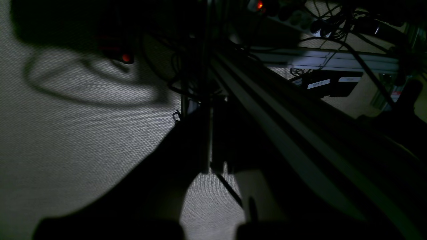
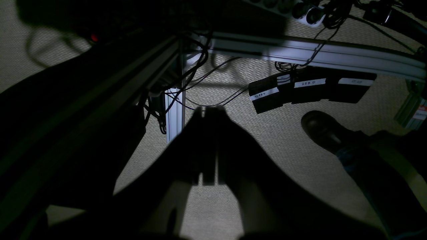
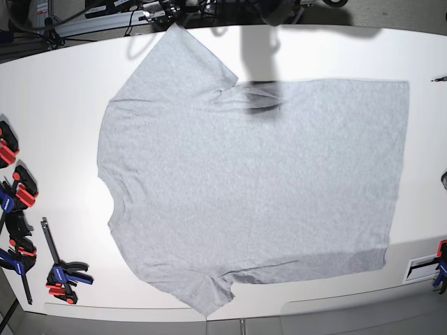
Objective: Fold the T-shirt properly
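The T-shirt [image 3: 258, 181] lies spread flat, plain light grey side up, on the white table [image 3: 63, 84] in the base view. Its neck is toward the left, its hem toward the right, and both sleeves are spread out. No gripper shows over the table in that view. My left gripper [image 1: 210, 113] is a dark silhouette with its fingers together, holding nothing, and looks at carpet floor and frame rails. My right gripper [image 2: 208, 111] is likewise shut and empty, above carpet floor. Neither wrist view shows the shirt.
Red and blue clamps [image 3: 17, 188] line the table's left edge, with another clamp [image 3: 63, 272] at the front left. The wrist views show an aluminium rail [image 2: 317, 53], labelled black pedals [image 2: 310, 88], cables, a power strip [image 1: 300, 20] and a black shoe [image 2: 323, 130].
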Motion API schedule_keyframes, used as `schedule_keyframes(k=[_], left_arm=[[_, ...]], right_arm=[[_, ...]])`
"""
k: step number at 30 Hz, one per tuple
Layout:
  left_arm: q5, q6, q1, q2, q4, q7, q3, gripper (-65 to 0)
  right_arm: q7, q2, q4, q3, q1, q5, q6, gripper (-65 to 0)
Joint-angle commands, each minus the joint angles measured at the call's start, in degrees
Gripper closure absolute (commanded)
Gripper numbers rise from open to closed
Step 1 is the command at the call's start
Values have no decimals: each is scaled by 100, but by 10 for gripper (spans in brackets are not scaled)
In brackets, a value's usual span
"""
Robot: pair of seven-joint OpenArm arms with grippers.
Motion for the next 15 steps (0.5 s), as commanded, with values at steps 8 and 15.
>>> schedule_keyframes(k=[8,15], left_arm=[[-24,-55,42,9,103,-39,-9,0],[-24,-52,245,9,424,-39,-9,0]], right_arm=[[39,-15,42,-7,11,-22,68,0],[39,-13,42,-7,13,-22,70,0]])
